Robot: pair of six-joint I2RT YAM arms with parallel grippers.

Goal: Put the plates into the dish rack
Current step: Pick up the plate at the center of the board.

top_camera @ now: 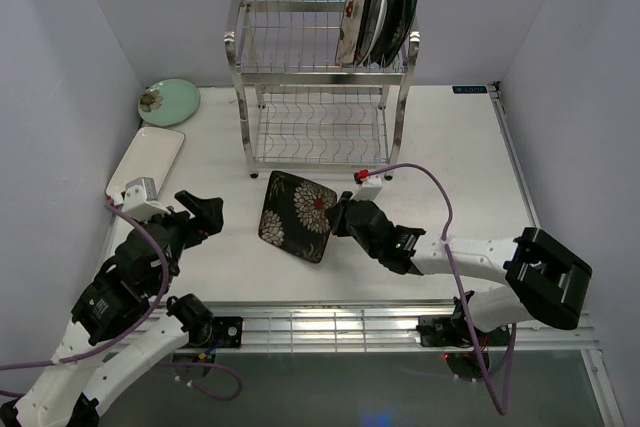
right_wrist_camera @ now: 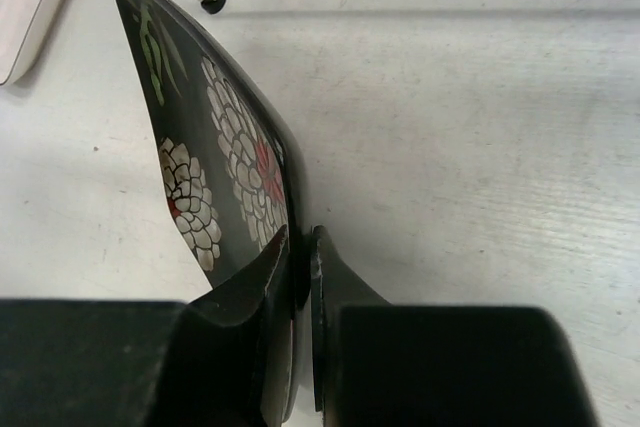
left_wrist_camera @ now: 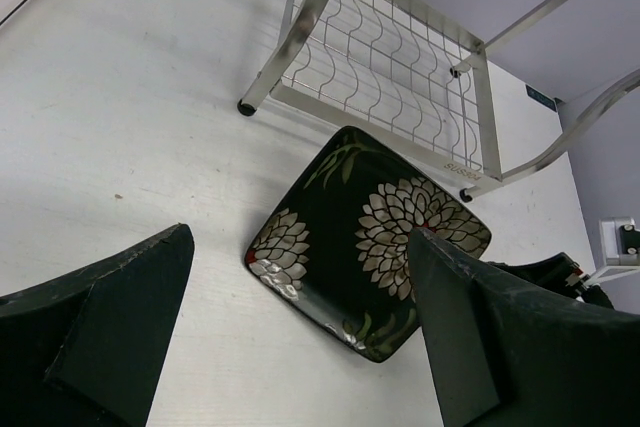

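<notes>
In front of the dish rack (top_camera: 320, 97), held above the worktop (top_camera: 470, 147): one dark floral square plate (top_camera: 297, 215), tilted. My right jaws are clamped on its rim, presumably to stand it upright for a slot. Left jaws wide apart, holding nothing. Several plates (top_camera: 385, 7) racked, upper tier.

Glossy, perhaps ceramic plate (top_camera: 297, 215); shiny wire rack (top_camera: 300, 76)

The dish rack (top_camera: 320, 87) stands at the back middle of the table (top_camera: 450, 167), with 4 plates (top_camera: 380, 7) upright at the right end of its upper shelf. A round plate (top_camera: 170, 101) lies in the far left corner, and a rectangular plate (top_camera: 148, 159) just in front of it. Before the rack, a square plate (top_camera: 297, 215) sits between the left gripper (top_camera: 205, 209), which is apart from it, and the right gripper (top_camera: 337, 219), which clamps its right edge.
</notes>
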